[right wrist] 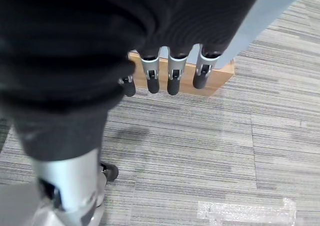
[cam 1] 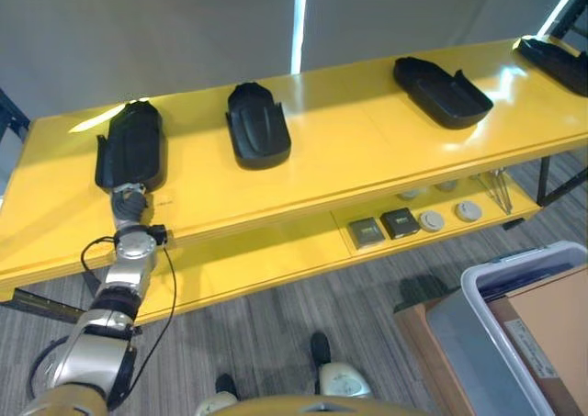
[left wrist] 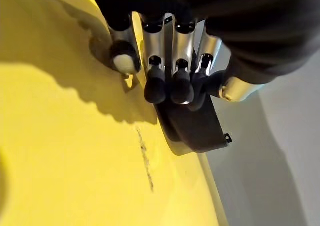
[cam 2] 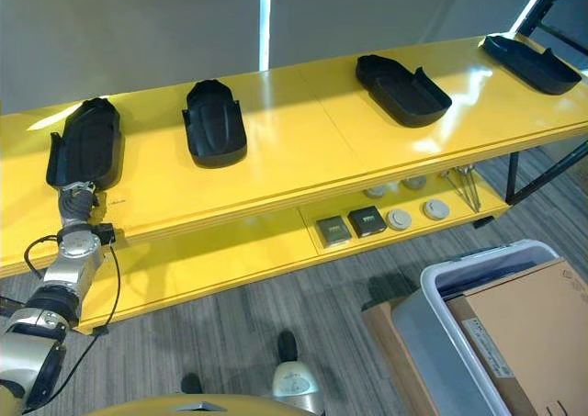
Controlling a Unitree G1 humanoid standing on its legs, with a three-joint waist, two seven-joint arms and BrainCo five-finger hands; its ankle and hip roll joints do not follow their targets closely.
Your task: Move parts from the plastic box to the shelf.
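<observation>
- The leftmost part (cam 1: 130, 146) lies on the shelf (cam 1: 349, 150), my left hand (left wrist: 165, 71) at its near end.
- In the left wrist view the fingers (left wrist: 156, 89) curl onto the part's edge with the thumb opposite, so I read it as gripped.
- I judge this the placing step; next I need to let go and pull back without dragging it.
- Three more parts lie further right on the shelf.
- The box (cam 1: 514, 342) sits near right on the floor.
- The right wrist view gives what the eye views lack: my right hand (right wrist: 170, 74) hanging over the floor, fingers relaxed, holding nothing.
</observation>
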